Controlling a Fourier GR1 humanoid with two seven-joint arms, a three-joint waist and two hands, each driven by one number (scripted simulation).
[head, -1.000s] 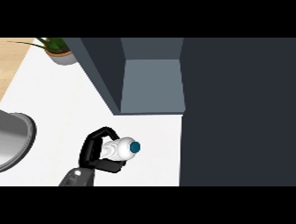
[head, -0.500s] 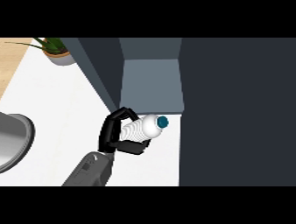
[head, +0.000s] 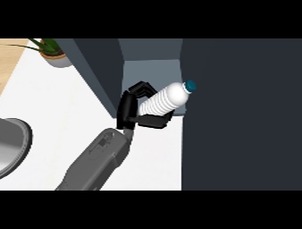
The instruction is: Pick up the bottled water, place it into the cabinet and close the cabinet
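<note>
A white ribbed water bottle [head: 167, 98] with a teal cap lies tilted in my left hand [head: 131, 108], cap pointing up and to the right. The hand's black fingers and thumb are curled round the bottle's lower part, hiding its base. The bottle is at the mouth of the dark cabinet [head: 246, 116], in front of its grey-blue interior [head: 150, 65]. The cabinet's left side wall slants away on the hand's left. My grey left forearm [head: 98, 161] comes up from the lower edge. My right hand does not show.
A grey round pot [head: 2, 147] sits at the left edge on the white counter [head: 55, 103]. A potted plant [head: 53, 53] stands at the back left beside the cabinet's left side wall. A wooden floor shows at the far left.
My left hand has carried the bottle up and to the right, from the open counter to the cabinet's opening. The bottle is now more tilted towards the cabinet.
</note>
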